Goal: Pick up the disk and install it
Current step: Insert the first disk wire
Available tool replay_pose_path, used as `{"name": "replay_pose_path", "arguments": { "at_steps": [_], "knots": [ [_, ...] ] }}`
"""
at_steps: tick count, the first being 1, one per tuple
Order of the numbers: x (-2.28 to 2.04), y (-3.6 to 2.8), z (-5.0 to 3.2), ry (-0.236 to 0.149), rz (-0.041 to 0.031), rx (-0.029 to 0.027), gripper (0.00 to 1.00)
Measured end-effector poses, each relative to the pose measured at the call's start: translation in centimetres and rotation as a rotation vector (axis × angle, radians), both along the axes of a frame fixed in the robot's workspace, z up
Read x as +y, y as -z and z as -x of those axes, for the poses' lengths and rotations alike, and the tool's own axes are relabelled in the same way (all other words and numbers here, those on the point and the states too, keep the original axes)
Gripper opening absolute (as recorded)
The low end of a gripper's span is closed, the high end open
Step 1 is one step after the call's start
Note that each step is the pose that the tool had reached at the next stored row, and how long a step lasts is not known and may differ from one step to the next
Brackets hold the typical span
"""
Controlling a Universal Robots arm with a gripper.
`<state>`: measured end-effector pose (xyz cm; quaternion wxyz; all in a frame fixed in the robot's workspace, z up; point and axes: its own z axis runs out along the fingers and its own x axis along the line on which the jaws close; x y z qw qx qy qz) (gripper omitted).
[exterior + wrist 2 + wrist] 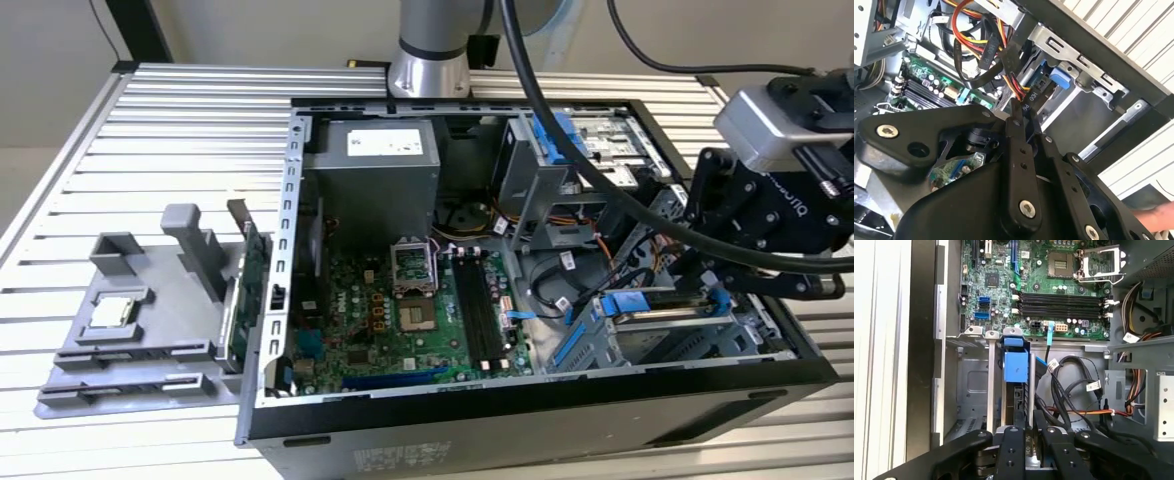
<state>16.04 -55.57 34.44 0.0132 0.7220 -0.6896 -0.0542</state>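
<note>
The disk [1016, 367] stands on edge in the grey drive cage [971, 380] at the open computer case's front corner, its blue bracket facing the motherboard. In the exterior view the disk [638, 305] shows as a blue-ended slab in the cage [667, 345] on that view's right. My gripper [697, 290] hangs right over it. Its black fingers [1011, 450] close in on the disk's near end, and the gripper [1029, 432] is shut on a black cable plug there. In the second wrist view the gripper [1021, 112] has its tips together on the black cable plug [1031, 100].
Orange, red and black cables [1074, 400] lie close beside the cage. The motherboard [414, 300] and power supply [380, 165] occupy the case. A grey fixture [147, 300] holding a small chip sits on the slatted table at the exterior view's left. A person's hand [1154, 220] is near the case.
</note>
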Motion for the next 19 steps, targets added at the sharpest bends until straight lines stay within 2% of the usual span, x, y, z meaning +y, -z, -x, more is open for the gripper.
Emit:
{"name": "replay_pose_path", "arguments": {
  "at_steps": [4, 6, 7, 8, 10, 11, 19],
  "knots": [
    [-0.46, 0.0, 0.11, 0.0, -0.0001, -0.0001, 0.0],
    [-0.61, 0.02, 0.24, 0.0, -0.0003, -0.003, 0.0],
    [-0.6, 0.04, 0.34, 0.0, -0.0001, -0.0094, 0.0],
    [-0.61, 0.06, 0.44, 0.0, -0.0001, -0.0189, 0.0],
    [-0.61, 0.09, 0.64, 0.0, -0.0001, -0.0428, 0.0],
    [-0.61, 0.1, 0.75, 0.0, -0.0002, -0.0493, 0.0],
    [-0.61, 0.25, 0.94, 0.0, 0.0, -0.05, 0.0]
  ]
}}
